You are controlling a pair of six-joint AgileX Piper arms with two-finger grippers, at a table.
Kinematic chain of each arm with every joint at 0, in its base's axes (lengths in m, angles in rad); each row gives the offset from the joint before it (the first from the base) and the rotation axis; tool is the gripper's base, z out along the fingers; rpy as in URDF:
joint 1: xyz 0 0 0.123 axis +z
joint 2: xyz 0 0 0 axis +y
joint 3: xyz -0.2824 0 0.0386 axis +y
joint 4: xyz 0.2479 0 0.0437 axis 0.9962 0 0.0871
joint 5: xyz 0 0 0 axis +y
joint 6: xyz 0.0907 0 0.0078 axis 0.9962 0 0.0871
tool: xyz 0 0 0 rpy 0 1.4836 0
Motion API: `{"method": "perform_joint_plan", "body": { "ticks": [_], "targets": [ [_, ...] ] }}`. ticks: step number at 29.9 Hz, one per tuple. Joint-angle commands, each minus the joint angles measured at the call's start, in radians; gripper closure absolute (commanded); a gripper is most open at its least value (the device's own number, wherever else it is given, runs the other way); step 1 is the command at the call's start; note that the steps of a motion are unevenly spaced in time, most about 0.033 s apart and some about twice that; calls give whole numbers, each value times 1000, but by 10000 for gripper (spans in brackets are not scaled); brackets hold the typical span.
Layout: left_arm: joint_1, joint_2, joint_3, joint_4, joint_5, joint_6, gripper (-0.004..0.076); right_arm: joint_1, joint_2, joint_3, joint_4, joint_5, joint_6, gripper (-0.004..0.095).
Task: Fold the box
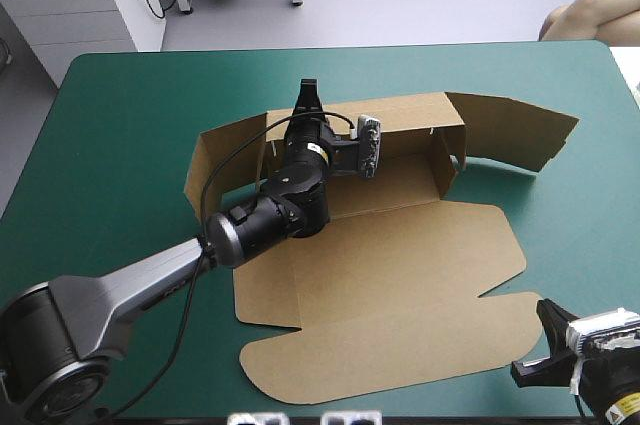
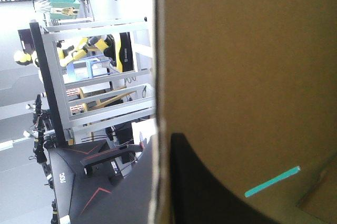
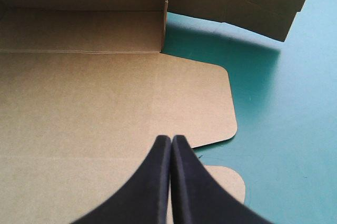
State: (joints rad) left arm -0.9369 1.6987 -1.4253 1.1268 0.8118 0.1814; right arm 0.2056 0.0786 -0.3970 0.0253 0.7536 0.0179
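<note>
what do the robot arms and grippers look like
The left arm has a grey forearm, then rounded black wrist joints with a silver ring. The left gripper and the right gripper have broad black fin-shaped fingers. The right arm shows a yellow sticker.

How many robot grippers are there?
2. The left gripper is up at the raised far wall of the box. The right gripper is shut, pointing over the box's flat near part. No others seem hidden.
</note>
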Motion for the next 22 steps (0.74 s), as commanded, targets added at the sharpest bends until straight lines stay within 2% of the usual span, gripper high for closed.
{"method": "perform_joint_plan", "body": {
  "ticks": [1, 4, 8, 10, 16, 22],
  "targets": [
    [-24, -105, 39, 83, -15, -45, 733, -1, 15, -23, -8, -71, -8, 928],
    [-56, -136, 75, 76, 16, -74, 732, -1, 15, -23, -8, -71, -8, 928],
    [-105, -144, 75, 81, 124, -113, 732, -1, 15, -23, -8, -71, -8, 928],
    [-116, -144, 75, 79, 142, -124, 732, -1, 15, -23, -8, -71, -8, 928],
    [-123, -144, 75, 83, 124, -116, 733, -1, 15, -23, -8, -71, -8, 928],
    [-185, -189, 145, 46, -10, -21, 732, -1, 15, -23, -8, -71, -8, 928]
  ]
}}
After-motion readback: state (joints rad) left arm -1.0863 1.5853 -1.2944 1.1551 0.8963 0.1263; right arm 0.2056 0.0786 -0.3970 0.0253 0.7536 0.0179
